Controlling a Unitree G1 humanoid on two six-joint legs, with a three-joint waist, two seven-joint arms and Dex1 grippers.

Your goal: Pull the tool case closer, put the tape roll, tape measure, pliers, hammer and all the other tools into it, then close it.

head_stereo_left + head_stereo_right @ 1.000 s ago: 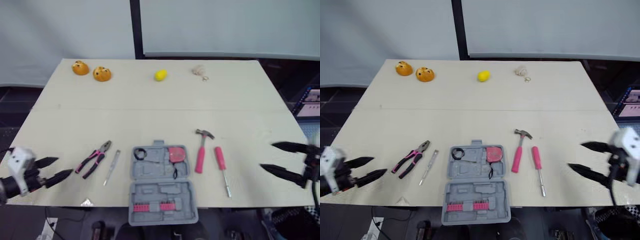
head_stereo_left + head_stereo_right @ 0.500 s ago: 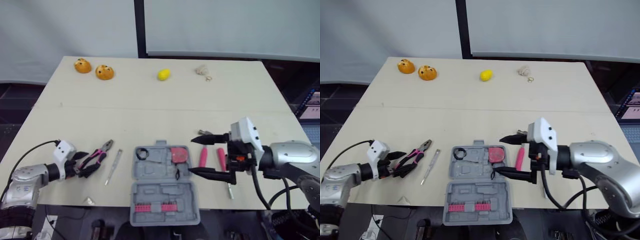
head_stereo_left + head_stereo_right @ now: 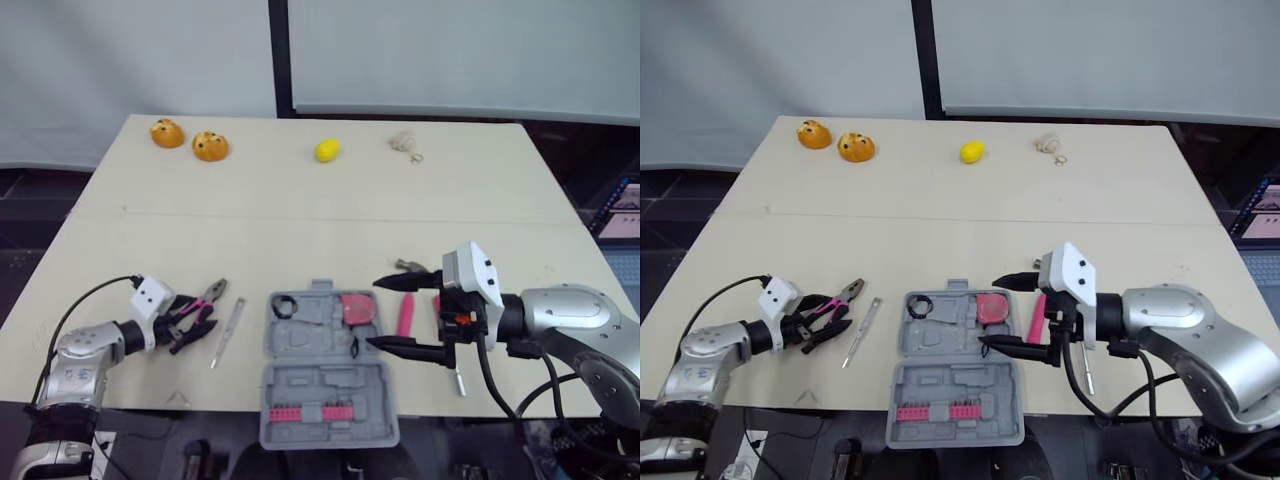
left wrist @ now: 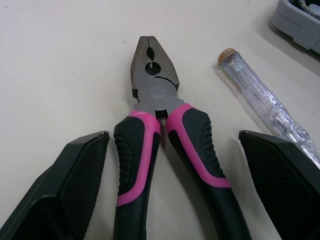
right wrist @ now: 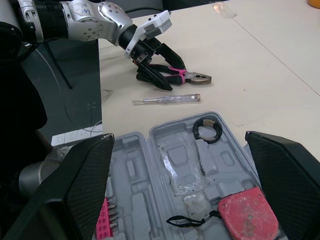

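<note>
Left pincer: my left pincer (image 3: 826,320) is spread wide and low on the worktop (image 3: 300,230), one finger either side of the pliers' pink-and-black handles.
Pliers: the pliers (image 4: 155,95) lie flat left of the tool case, nose pointing away from me.
Right pincer: my right pincer (image 3: 376,314) gapes wide and holds nothing, hovering at the right side of the tool case (image 3: 300,385).
Case: open at the near edge. The tape roll (image 5: 196,131) and the red tape measure (image 5: 247,212) are already in it.
Risk, left: the handles are splayed, so a squeeze may snap them together and skew the pliers. The outer finger could also nudge the clear-handled screwdriver (image 4: 260,107) just beside it.
Risk, right: the case seems to overhang the edge, so I judge a downward bump could tip it off. The hammer (image 3: 406,315) sits partly behind this pincer, awkward to reach.
Writing: none I can read on the tools or the case.
</note>
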